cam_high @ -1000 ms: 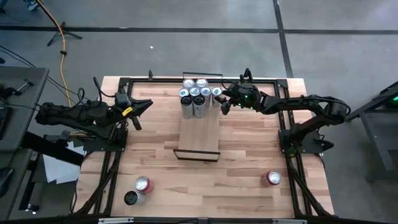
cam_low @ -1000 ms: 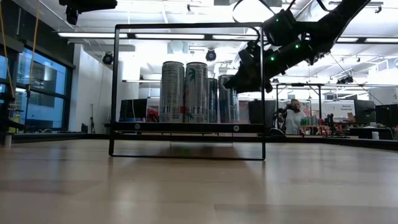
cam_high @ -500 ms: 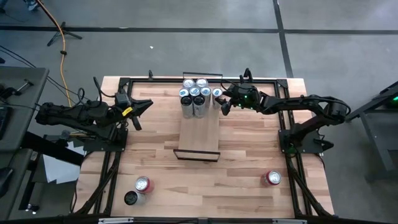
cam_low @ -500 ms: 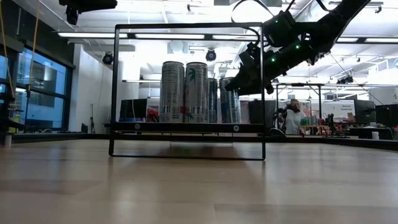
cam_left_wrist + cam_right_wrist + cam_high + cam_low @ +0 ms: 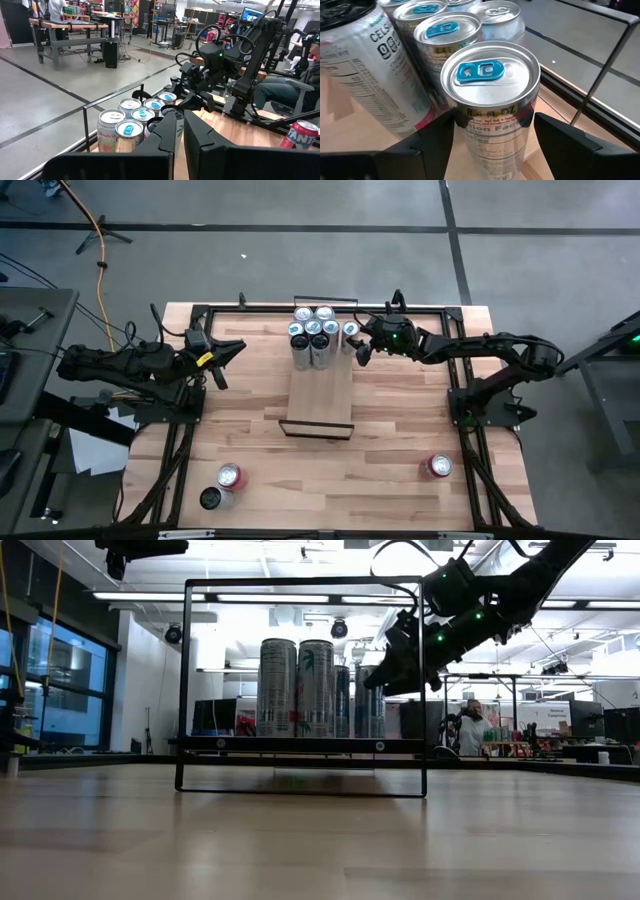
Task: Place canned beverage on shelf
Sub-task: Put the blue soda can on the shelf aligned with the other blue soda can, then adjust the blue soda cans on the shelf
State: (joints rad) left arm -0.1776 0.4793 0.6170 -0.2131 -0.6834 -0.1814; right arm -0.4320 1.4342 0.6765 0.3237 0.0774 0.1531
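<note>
At the far end of the shelf [image 5: 318, 395], the right gripper [image 5: 358, 343] sits at the right edge of the can cluster, its fingers [image 5: 432, 142] spread on either side of a silver can [image 5: 491, 97]. Wrist view: dark pads flank the can's body, and I cannot tell whether they touch it. Can stands upright, blue tab on top, just beside the other cans [image 5: 314, 332] grouped at that end of the plank. Low view: cluster stands upright on the shelf behind the thin black frame [image 5: 300, 585], right gripper [image 5: 395, 660] coming in from the upper right at can-top height.

Left gripper [image 5: 228, 358] rests well apart to the left of the shelf, above the tabletop [image 5: 400, 430], fingers parted, nothing between them.

Near edge of table: a red-topped can [image 5: 230, 476] with a dark-topped can [image 5: 210, 498] just beside it at left; another red can [image 5: 438, 467] at right, alone.
</note>
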